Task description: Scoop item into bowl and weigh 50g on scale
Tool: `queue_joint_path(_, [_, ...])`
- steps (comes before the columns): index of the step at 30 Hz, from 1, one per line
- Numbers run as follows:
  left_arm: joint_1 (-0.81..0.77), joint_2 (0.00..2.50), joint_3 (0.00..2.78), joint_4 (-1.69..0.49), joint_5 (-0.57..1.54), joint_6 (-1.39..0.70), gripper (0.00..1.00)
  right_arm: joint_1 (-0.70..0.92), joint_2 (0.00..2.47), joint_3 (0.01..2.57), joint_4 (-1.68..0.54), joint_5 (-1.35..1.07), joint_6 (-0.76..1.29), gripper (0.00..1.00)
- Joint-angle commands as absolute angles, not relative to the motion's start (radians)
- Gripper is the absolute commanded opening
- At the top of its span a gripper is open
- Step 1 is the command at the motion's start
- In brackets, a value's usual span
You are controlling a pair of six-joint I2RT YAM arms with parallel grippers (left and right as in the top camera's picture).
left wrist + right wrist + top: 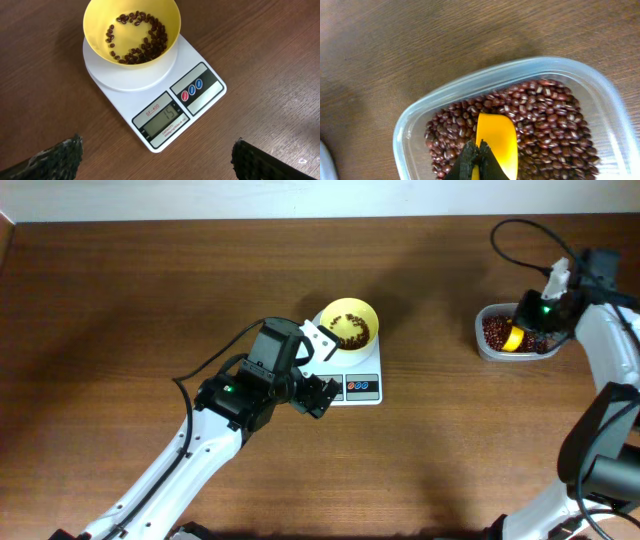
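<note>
A pale-yellow bowl [348, 323] [131, 30] stands on the round platform of the white scale [362, 387] [165, 117], whose display reads 15. A thin layer of reddish-brown beans [142, 45] lies in the bowl. My left gripper [321, 369] [156, 148] hovers open at the scale's front-left corner, holding nothing. At the far right, my right gripper [521, 332] [480, 148] is shut on the handle of a yellow scoop [497, 137]. The scoop's blade rests on the beans [545, 115] inside a clear tub [488, 346] [415, 125].
Bare brown wooden table surrounds the scale and the tub. A black cable [520, 240] loops above the right arm near the back edge. The left arm [190, 450] runs diagonally from the lower left.
</note>
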State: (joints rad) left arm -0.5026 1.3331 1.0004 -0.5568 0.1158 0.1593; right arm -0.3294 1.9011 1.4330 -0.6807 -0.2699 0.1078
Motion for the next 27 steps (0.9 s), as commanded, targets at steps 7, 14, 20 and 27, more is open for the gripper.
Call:
queue_joint_path(7, [-0.499, 1.312, 1.001, -0.554, 0.126, 0.147, 0.99, -0.431, 1.922, 1.398, -0.699, -0.601, 0.029, 0.04])
queue_joint_path(14, [-0.499, 1.312, 1.001, -0.554, 0.126, 0.147, 0.99, -0.461, 1.922, 1.39, -0.711, -0.648, 0.03, 0.04])
queue_joint_path(20, [-0.499, 1.312, 1.001, -0.554, 0.126, 0.147, 0.99, -0.504, 1.922, 1.39, -0.718, -0.682, 0.03, 0.04])
queue_joint_path(27, [-0.499, 1.312, 1.001, -0.554, 0.126, 0.147, 0.99, -0.578, 1.922, 1.39, -0.699, -0.836, 0.03, 0.04])
